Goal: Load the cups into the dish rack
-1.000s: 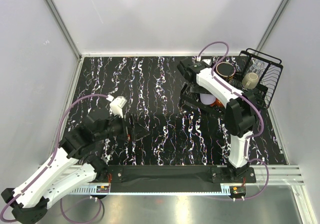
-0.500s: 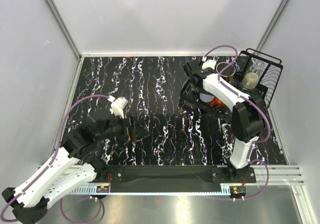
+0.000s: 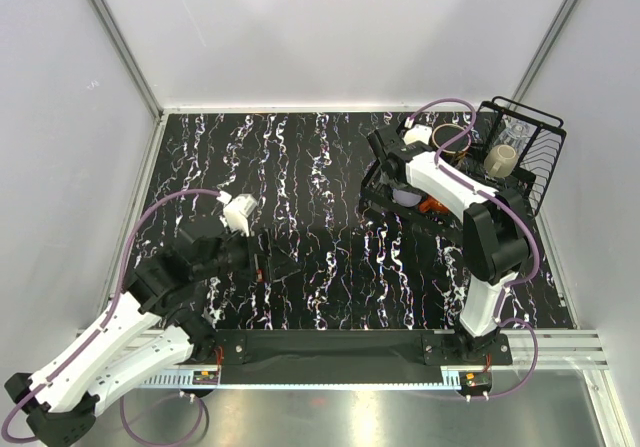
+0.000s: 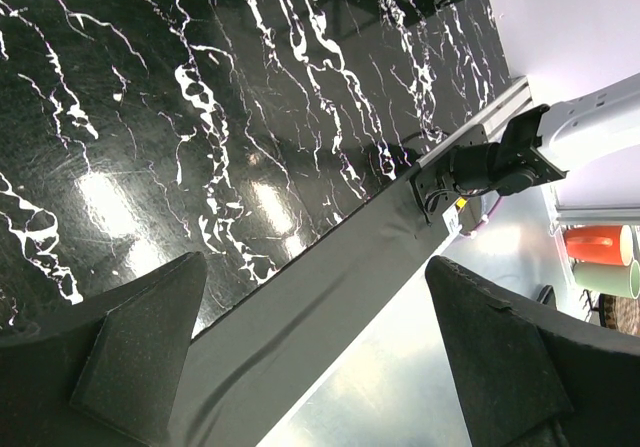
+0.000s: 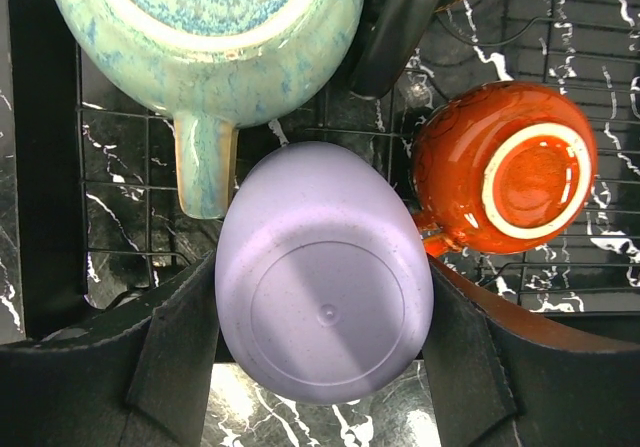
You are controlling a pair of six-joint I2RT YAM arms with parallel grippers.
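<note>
Lavender tumbler (image 5: 325, 267), upside down in rack (image 5: 100, 167) beside teal mug (image 5: 205, 27) and orange mug (image 5: 505, 172), sits clamped in right pincer (image 5: 322, 312); left pincer (image 4: 315, 267) gapes wide, empty, above marbled table (image 4: 200, 117).

The desk (image 3: 300, 167) is glossy black, streaked with white marble veins. The dish rack (image 3: 552, 162) is black wire. The lavender tumbler (image 5: 325, 277) is a plain pale purple. The teal-green mug (image 5: 205, 27) wears a speckled blue-green glaze (a tan line edges its rim). The small orange mug (image 5: 500, 167) is bright orange-red with a cream ring on its base. The beige mug (image 3: 501, 161) is plain cream. Both arms (image 3: 110, 337) are white and black.
</note>
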